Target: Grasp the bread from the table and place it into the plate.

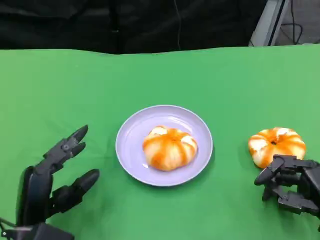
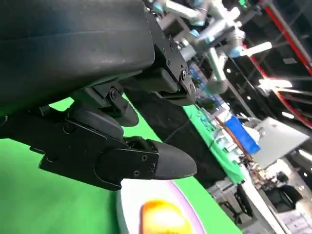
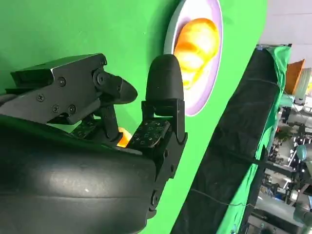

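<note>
Green cloth. Head view: one bread (image 1: 170,148) sits on the plate (image 1: 131,131), frame centre. Second bread (image 1: 276,145) lies at right, just above the right hand (image 1: 289,189), whose curled fingers touch its near edge; no grip yet. Left hand (image 1: 52,185) spread, lower left, well apart. Roundish loaf, no long axis.

Left wrist view: fingers (image 2: 161,163) apart, plate beyond.

Right wrist view: orange sliver between the fingers (image 3: 163,87).

One bread (image 1: 170,148) on plate (image 1: 131,134), another (image 1: 276,144) right.

Table (image 1: 60,90): covered in matt green cloth. Plate (image 1: 131,131): smooth, pale lilac, slightly glossy. Buns (image 1: 169,147) (image 1: 276,144): glazed, shiny crust. Hands (image 1: 52,182) (image 1: 289,187): matt black plastic.
</note>
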Available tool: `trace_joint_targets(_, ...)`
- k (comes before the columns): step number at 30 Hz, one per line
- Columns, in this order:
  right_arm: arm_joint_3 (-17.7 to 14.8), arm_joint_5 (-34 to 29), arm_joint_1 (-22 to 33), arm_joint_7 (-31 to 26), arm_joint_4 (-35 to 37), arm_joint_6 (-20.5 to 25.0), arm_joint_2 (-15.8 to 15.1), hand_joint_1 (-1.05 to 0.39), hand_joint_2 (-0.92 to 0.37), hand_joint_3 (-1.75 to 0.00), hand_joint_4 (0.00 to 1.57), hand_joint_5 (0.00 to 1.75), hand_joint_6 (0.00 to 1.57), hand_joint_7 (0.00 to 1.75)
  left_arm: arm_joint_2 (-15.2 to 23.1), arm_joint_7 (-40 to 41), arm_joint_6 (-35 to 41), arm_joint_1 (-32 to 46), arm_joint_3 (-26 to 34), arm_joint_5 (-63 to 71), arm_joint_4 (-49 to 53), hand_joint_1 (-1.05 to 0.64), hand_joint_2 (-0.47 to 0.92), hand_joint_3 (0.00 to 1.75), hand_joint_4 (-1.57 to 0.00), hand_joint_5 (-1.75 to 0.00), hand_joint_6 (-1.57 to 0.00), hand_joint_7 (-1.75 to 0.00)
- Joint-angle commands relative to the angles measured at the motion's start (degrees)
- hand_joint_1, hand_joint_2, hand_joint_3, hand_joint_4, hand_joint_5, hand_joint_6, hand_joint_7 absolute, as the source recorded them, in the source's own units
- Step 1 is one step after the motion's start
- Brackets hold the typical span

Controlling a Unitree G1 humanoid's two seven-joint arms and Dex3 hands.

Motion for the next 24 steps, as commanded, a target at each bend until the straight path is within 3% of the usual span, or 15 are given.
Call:
trace_joint_targets(1,-0.72,1.22,0.15,0.51,-0.22,0.57,-1.4,0.1,-0.79,-0.7,0.87,1.4,0.93,1.0,1.05,-1.1,-1.92,0.07,1.13,-1.25,1.54,-0.68,0.92,0.39,-0.84,-0.01,-0.64,-0.01)
trace_joint_targets(13,-0.8,1.47,0.12,0.76,-0.28,0.58,-1.17,0.11,-0.81,-0.69,0.88,1.41,0.92,1.01,-0.85,-9.63,-4.82,0.41,3.0,-8.86,4.83,-0.68,0.92,0.38,-0.85,-0.01,-0.65,-0.01)
trace_joint_targets(19,-0.72,1.32,0.01,0.69,-0.22,0.52,-1.17,0.11,-0.81,-0.69,0.87,1.41,0.92,1.0,-3.29,-20.29,-5.66,0.24,4.9,-18.26,6.42,-0.47,0.92,0.29,-0.86,-0.01,-0.65,-0.01)
trace_joint_targets(21,-0.63,1.13,0.0,0.49,-0.25,0.3,-1.23,0.11,-0.8,-0.69,0.88,1.42,0.93,1.01,-4.22,-23.63,-5.2,0.2,5.83,-21.22,6.49,-0.33,0.92,0.2,-0.87,-0.01,-0.67,-0.01)
trace_joint_targets(24,-0.67,1.15,0.0,0.46,-0.23,0.37,-1.27,0.11,-0.79,-0.7,0.88,1.42,0.93,1.02,-5.54,-29.05,-3.72,0.26,7.41,-25.77,6.27,-0.3,0.92,0.18,-0.87,-0.01,-0.67,-0.01)
